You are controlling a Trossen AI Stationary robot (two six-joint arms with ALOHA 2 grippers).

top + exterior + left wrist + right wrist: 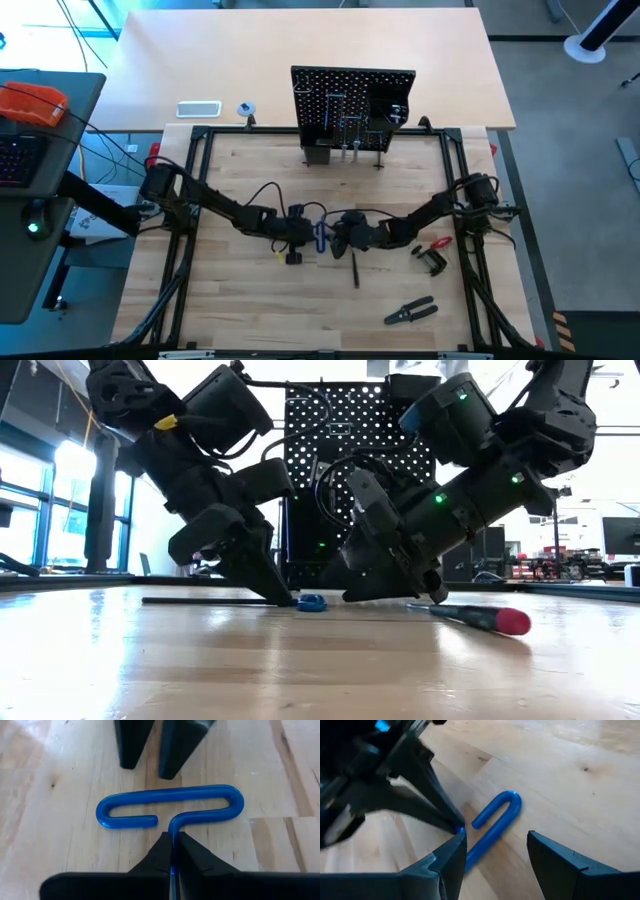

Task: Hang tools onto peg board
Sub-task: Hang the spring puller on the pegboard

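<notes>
The blue-handled bent key [170, 802] lies flat on the wooden table, mid-table between my two grippers [320, 237]. My left gripper [172, 844] reaches in from the table's left and is shut on the key's stem. My right gripper [496, 836] comes from the right and stands open. In the left wrist view its fingertips [131, 762] stop just short of the handle loop without touching it. The peg board [353, 105] stands upright at the table's far edge, with a few tools on its hooks. My left gripper pinches the key's blue stem [172, 832] between its two fingers, right where the stem leaves the handle loop. The fingers slant down from the table's left and lie along the stem. The handle loop [150, 797] rests flat on the table.
A red-handled screwdriver [480, 618] lies just near of the grippers, with a red-and-black clamp [432, 256] to the right and pliers [410, 312] near the front edge. A white tray [198, 108] and a tape roll [246, 108] sit beyond the table's frame at the far left.
</notes>
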